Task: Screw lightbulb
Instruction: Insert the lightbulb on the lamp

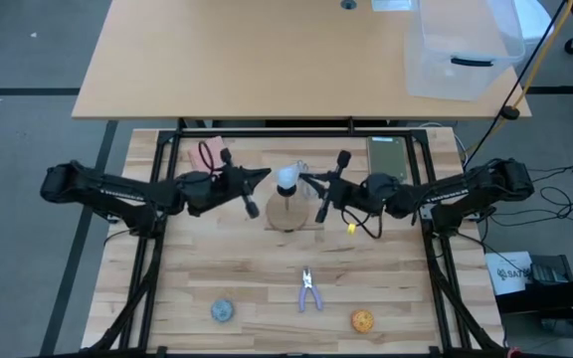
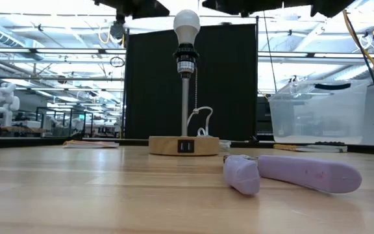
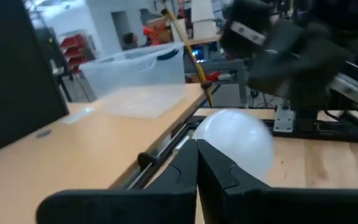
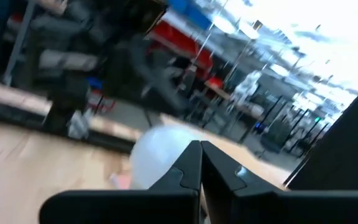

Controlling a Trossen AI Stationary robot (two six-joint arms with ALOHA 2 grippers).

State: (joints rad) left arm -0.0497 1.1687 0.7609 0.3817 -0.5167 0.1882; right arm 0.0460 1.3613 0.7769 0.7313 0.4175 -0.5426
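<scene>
- Centre of the high view, slightly above mid-frame: lightbulb (image 1: 286, 179) sits on top of the lamp's socket, stem upright over the round wooden lamp base (image 1: 286, 213). Low view confirms it: bulb at top centre, long axis vertical, base already in the socket; can't tell how far it is threaded.
- Left gripper (image 1: 263, 176) is just left of the bulb in the high view, tips pointing right toward it. Left wrist view shows both fingers pressed together w/ no gap, bulb just beyond the tips; not clamped on anything.
- Right gripper (image 1: 306, 179) is just right of the bulb, tips pointing left at it. Right wrist view likewise shows fingers together, bulb glass right behind them.
- Key relation: bulb lies between the two grippers, both about equally near, neither holding it. Axis is vertical, grippers come in level, so whichever arm turns it would prob. need to part its fingers first, then close round the glass.
- Lower frame of the high view: purple pliers (image 1: 309, 289), blue-grey ball (image 1: 223, 310), orange ball (image 1: 363, 320), all well apart from the lamp.
</scene>
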